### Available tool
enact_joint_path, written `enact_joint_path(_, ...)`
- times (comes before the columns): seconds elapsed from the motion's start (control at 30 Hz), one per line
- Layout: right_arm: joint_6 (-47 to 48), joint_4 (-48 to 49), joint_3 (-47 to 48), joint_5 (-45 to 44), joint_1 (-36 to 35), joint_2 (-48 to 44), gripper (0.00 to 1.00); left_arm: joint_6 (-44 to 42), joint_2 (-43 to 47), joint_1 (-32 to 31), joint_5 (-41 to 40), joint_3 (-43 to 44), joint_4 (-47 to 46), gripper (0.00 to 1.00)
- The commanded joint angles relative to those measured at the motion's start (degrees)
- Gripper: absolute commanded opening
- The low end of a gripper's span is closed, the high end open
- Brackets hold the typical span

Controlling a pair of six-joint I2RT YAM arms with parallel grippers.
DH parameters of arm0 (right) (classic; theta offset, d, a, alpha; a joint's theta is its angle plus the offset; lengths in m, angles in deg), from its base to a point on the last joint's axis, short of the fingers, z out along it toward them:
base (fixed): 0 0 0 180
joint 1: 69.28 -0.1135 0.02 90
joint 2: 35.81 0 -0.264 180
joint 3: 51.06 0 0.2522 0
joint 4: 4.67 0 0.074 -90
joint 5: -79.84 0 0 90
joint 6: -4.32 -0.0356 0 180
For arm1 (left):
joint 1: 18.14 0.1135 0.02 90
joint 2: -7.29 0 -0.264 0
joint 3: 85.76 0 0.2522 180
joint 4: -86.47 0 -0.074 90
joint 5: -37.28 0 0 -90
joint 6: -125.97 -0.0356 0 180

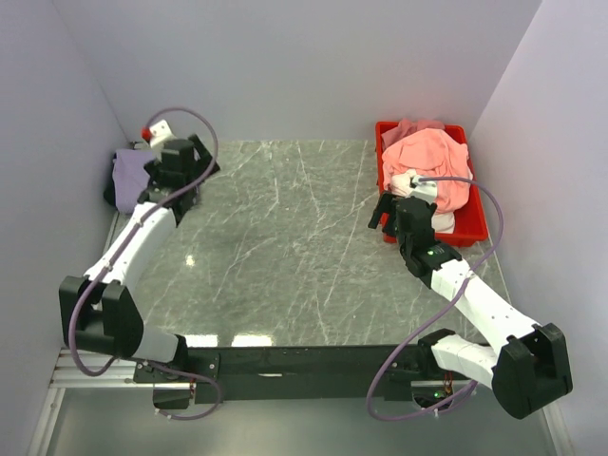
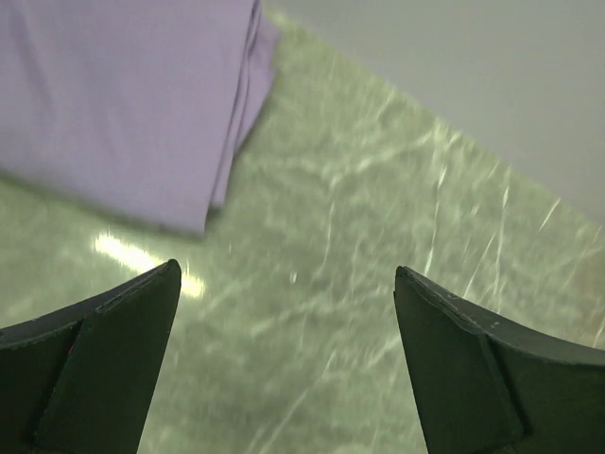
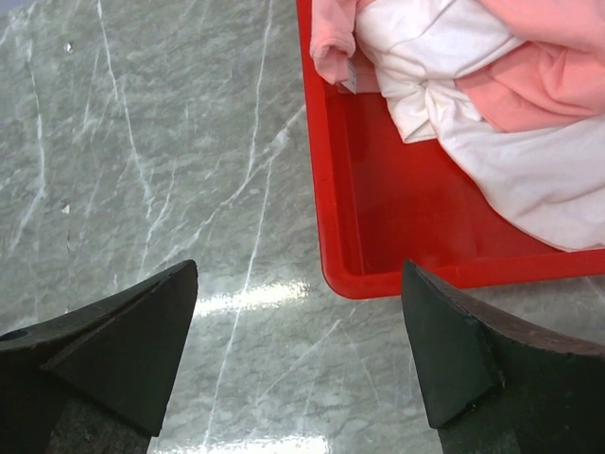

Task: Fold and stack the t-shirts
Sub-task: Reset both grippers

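Observation:
A folded lavender-purple t-shirt (image 1: 129,171) lies at the far left of the table, with a black cloth edge (image 1: 110,194) showing under it. In the left wrist view the lavender shirt (image 2: 123,104) lies just beyond my left gripper (image 2: 286,284). That gripper (image 1: 182,195) is open and empty over bare table. A crumpled salmon-pink t-shirt (image 1: 435,157) and a white t-shirt (image 1: 416,180) lie in the red tray (image 1: 475,228). My right gripper (image 1: 385,217) is open and empty over the table at the tray's near left corner (image 3: 331,208). The right wrist view shows the white shirt (image 3: 492,142) and the pink shirt (image 3: 558,85).
The table is grey-green marble (image 1: 285,247). Pale walls close it in on the left, back and right.

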Motion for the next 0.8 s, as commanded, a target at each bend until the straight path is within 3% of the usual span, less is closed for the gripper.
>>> enact_joint_path(0.0, -0.92, -0.70, 3.79, 0.75, 0.31, 1.04, 0.94, 5.01, 3.94, -2.76, -6.32, -3.92, 2.03, 0.99)
enact_joint_path(0.1, -0.48, -1.06, 4.68, 2.59, 0.40, 2.27, 0.95, 7.22, 9.82, -4.25, -6.43, -11.38, -0.04, 0.99)
enact_joint_path(0.27, -0.57, 0.25, 5.03, 6.29, 0.23, 2.45, 0.96, 6.61, 20.64, -4.96, 0.17, -22.98, -8.23, 1.00)
enact_joint_path(0.53, -2.24, 1.84, 3.98, 6.30, 0.31, 0.87, 0.96, 4.68, 28.38, -5.31, -3.87, -28.89, -9.72, 0.99)
enact_joint_path(0.77, -3.74, 3.06, 1.43, 2.69, 0.23, -1.42, 0.96, 4.24, 28.74, -5.31, -5.36, -28.98, -9.02, 0.99)
